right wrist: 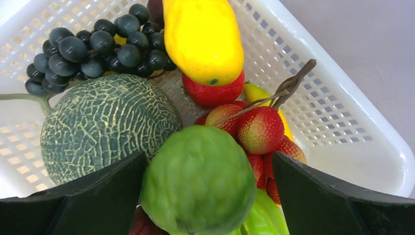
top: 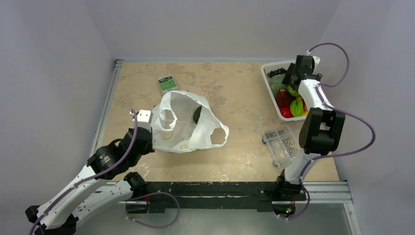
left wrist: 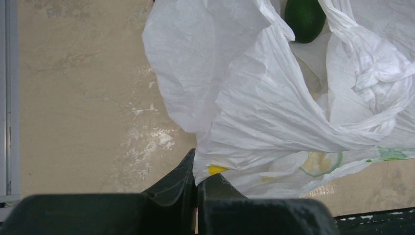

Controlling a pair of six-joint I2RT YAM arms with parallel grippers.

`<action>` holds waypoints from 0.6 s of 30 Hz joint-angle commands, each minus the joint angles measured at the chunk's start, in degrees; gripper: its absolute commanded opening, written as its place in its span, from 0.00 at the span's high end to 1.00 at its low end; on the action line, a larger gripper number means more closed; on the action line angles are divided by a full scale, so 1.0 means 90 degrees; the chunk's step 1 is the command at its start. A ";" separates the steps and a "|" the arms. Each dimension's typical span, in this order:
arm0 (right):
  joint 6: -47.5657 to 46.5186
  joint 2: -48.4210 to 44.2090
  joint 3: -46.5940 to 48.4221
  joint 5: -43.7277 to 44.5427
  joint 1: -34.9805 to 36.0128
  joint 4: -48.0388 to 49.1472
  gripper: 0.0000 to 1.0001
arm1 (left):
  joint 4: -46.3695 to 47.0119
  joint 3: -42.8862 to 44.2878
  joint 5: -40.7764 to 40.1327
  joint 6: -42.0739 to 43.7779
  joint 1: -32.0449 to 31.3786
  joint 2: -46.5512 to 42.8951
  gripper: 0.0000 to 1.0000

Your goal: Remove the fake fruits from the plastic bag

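The white plastic bag (top: 186, 122) lies crumpled at the table's left centre, its mouth open upward. A dark green fruit (top: 197, 114) sits in the mouth and also shows in the left wrist view (left wrist: 305, 18). Pale yellow-green shapes (left wrist: 320, 163) show through the bag (left wrist: 274, 98). My left gripper (top: 150, 133) (left wrist: 198, 181) is shut on the bag's near-left edge. My right gripper (top: 292, 87) (right wrist: 205, 186) is open above the white basket (top: 268, 73). A bumpy light green fruit (right wrist: 198, 178) sits between its jaws, blurred, with a gap to the right jaw.
The basket (right wrist: 342, 112) holds a netted melon (right wrist: 107, 127), dark grapes (right wrist: 98, 44), a yellow mango (right wrist: 203, 39), red lychees (right wrist: 259, 129) and other fruit. A clear box of screws (top: 281, 144) lies near the right arm. A green card (top: 168, 83) lies behind the bag.
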 commanded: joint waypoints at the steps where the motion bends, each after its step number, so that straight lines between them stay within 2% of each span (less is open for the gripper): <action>1: 0.0258 -0.0306 0.0328 0.0099 0.0039 -0.0233 0.01 | 0.0131 0.0122 -0.0018 -0.0075 -0.0049 0.0057 1.00; 8: 0.0346 -0.1917 -0.0249 0.0368 0.0355 -0.0248 0.01 | 0.0178 0.0127 0.0127 -0.0009 -0.0056 0.0305 1.00; 14: 0.0376 -0.2787 -0.0725 0.0040 0.2253 -0.0343 0.02 | 0.0237 0.0118 0.0248 0.0042 -0.0058 0.0443 1.00; 18: 0.0293 -0.3108 -0.0927 -0.0571 0.3621 -0.0338 0.10 | 0.0243 0.0118 0.0256 0.0056 -0.0065 0.0513 1.00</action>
